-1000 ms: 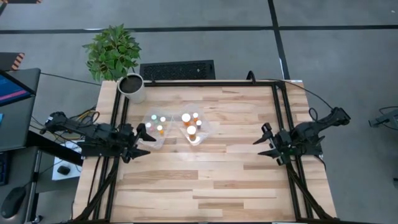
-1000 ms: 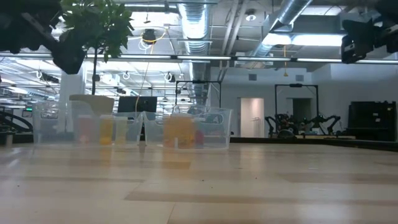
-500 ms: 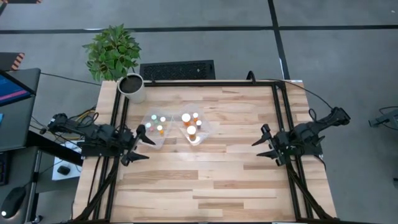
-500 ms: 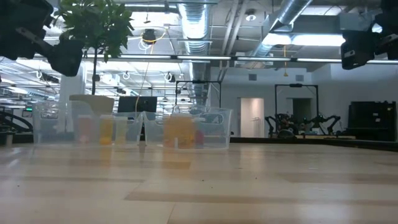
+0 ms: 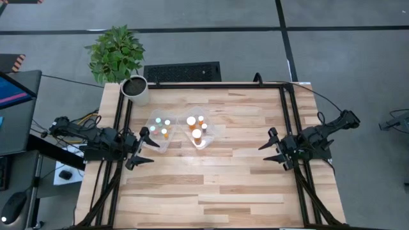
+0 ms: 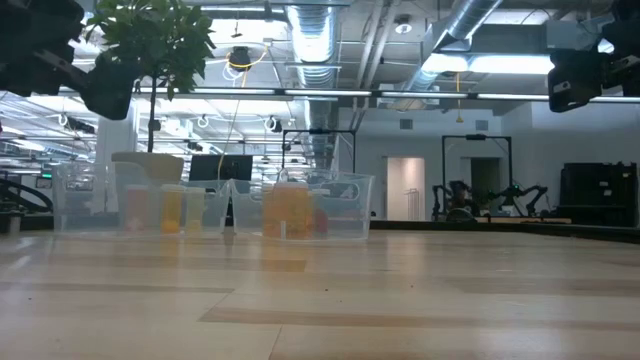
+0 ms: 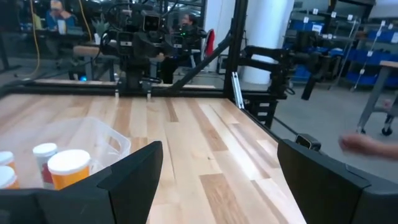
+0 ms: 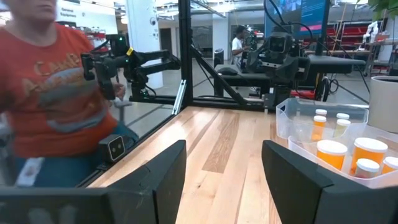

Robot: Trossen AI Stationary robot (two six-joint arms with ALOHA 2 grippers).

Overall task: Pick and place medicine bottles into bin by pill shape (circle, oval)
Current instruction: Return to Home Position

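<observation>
Two clear bins stand side by side at the table's middle, the left bin (image 5: 160, 128) and the right bin (image 5: 198, 131). Both hold several medicine bottles with white caps (image 5: 192, 121), standing upright on the bin floors; some have orange bodies (image 8: 329, 154). My left gripper (image 5: 146, 147) hovers open at the table's left edge, pointing level toward the bins. My right gripper (image 5: 268, 145) hovers open near the right edge, facing them too. Nothing sits between either pair of fingers (image 7: 137, 168) (image 8: 165, 168). The left wrist view shows several bottles (image 7: 69, 165) inside a bin.
A white plant pot (image 5: 135, 89) with a leafy plant stands at the table's far left corner, and a dark oblong object lies beyond the far edge. Black frame rails (image 5: 287, 115) run along both sides. A person in an orange shirt (image 8: 50, 93) stands beyond the table.
My left gripper has rolled a little about its own pointing line while staying open at the same spot. The bins and bottles have kept their places.
</observation>
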